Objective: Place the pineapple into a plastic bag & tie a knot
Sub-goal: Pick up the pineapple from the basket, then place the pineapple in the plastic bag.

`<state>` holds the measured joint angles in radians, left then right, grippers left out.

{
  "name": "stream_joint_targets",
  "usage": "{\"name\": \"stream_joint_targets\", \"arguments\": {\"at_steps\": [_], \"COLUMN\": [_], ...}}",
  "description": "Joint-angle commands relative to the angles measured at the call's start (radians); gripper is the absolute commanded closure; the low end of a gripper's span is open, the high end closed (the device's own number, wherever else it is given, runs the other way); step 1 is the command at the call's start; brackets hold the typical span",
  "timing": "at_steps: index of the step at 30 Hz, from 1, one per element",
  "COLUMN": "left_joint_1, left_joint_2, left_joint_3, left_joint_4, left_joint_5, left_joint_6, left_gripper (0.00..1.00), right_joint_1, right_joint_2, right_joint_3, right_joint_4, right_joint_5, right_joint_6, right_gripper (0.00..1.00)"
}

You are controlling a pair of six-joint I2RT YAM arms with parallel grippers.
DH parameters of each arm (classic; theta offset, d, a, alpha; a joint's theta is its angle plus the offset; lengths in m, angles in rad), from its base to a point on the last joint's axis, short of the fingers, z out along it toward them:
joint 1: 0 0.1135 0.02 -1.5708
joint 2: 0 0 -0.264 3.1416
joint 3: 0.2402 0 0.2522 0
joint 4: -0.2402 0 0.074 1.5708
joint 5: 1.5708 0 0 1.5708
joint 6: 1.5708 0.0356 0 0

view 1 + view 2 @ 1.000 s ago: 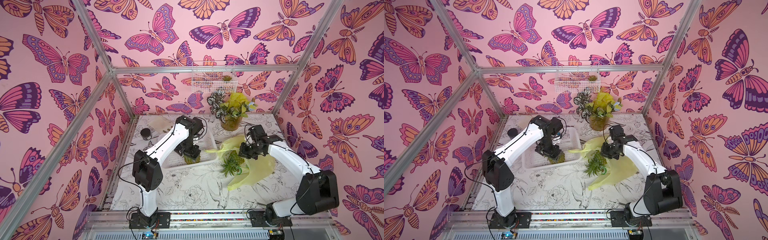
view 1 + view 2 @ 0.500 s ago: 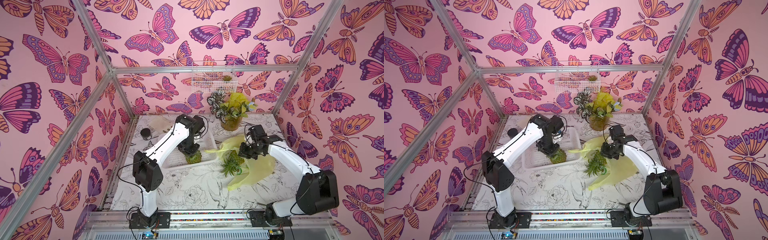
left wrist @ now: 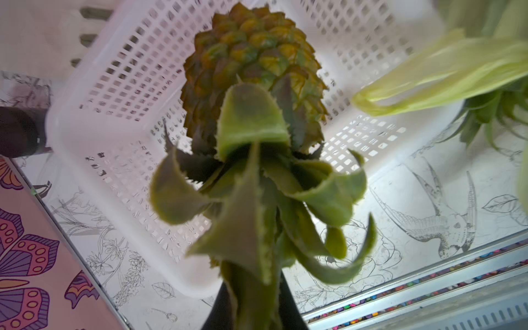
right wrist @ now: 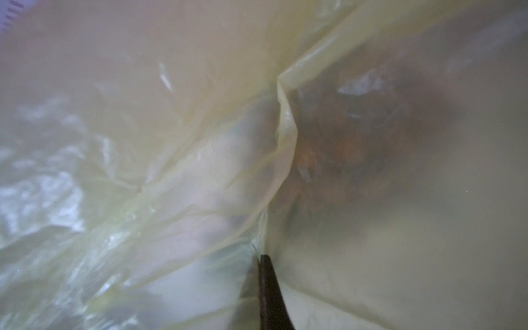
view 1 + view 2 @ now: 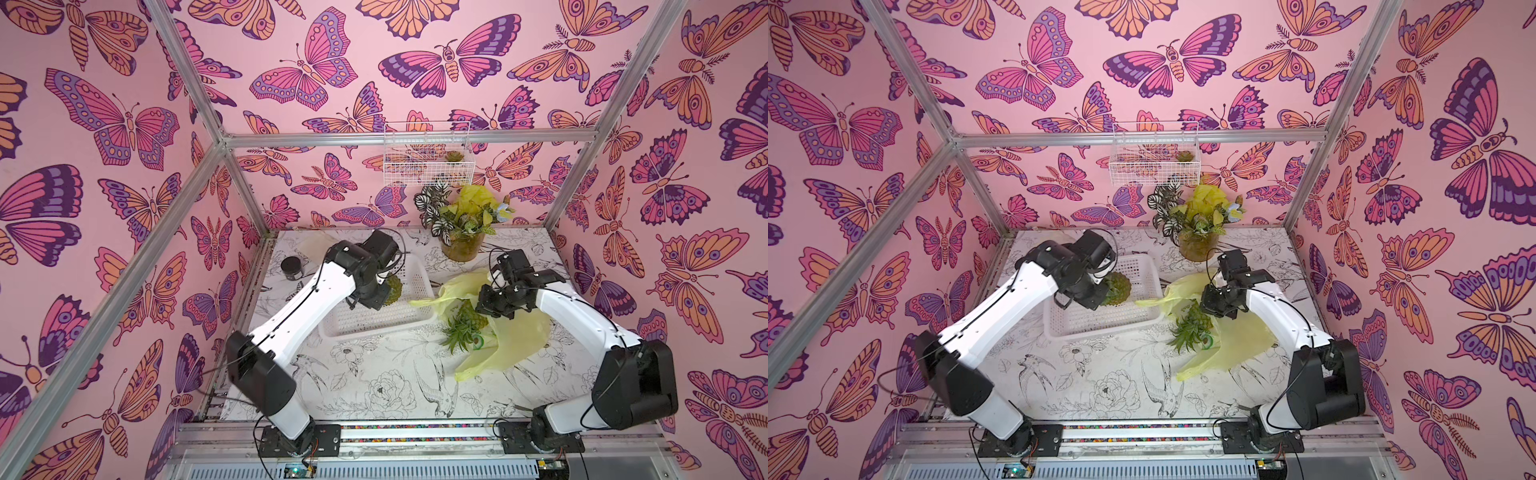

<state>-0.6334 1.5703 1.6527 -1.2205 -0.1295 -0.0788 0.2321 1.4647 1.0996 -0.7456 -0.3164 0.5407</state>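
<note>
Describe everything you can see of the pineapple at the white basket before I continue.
The pineapple has a scaly yellow-green and brown body and a crown of stiff, saw-edged green leaves. The left hand is shut on the crown, holding the fruit tilted over the white basket. Whether its base touches the basket floor cannot be told. It is outside the plastic bag.

Both top views look steeply down from high above the front edge, sharing nearly the same sight of the whole desk (image 5: 374, 374). The left wrist view looks along a pineapple (image 3: 251, 71) at close range toward the white basket (image 3: 114, 85); the right wrist view is pressed against the plastic bag (image 4: 143, 143).
</note>
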Motion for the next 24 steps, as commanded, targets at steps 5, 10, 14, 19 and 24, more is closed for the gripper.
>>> {"name": "stream_joint_targets", "arguments": {"at_steps": [5,10,14,19,24], "left_joint_1": [-0.003,-0.041,-0.121,-0.223,-0.289], "left_joint_2": [-0.286,-0.527,-0.621,-0.576,-0.44], "left_joint_3": [-0.159,-0.304,-0.441,-0.586,-0.682], "left_joint_4": [0.197,0.261,0.395,0.701,1.005], "left_joint_5": [0.168,0.403,0.519,0.517,0.452], "left_joint_6": [-0.066,-0.058,-0.082,-0.092,-0.085], "left_gripper": [1.0,1.0,1.0,1.0,1.0], "right_joint_1": [-0.002,-0.002,-0.002,-0.002,-0.002], "right_joint_2": [0.022,0.045,0.048,0.014,-0.056], "right_joint_3": [0.063,0.098,0.117,0.118,0.104], "right_joint_4": [-0.019,-0.034,-0.056,-0.074,-0.034], "right_joint_5": [-0.028,-0.024,-0.006,0.014,0.018], "right_joint_6": [-0.009,-0.004,-0.008,-0.004,0.024], "right_gripper": [1.0,1.0,1.0,1.0,1.0]}}
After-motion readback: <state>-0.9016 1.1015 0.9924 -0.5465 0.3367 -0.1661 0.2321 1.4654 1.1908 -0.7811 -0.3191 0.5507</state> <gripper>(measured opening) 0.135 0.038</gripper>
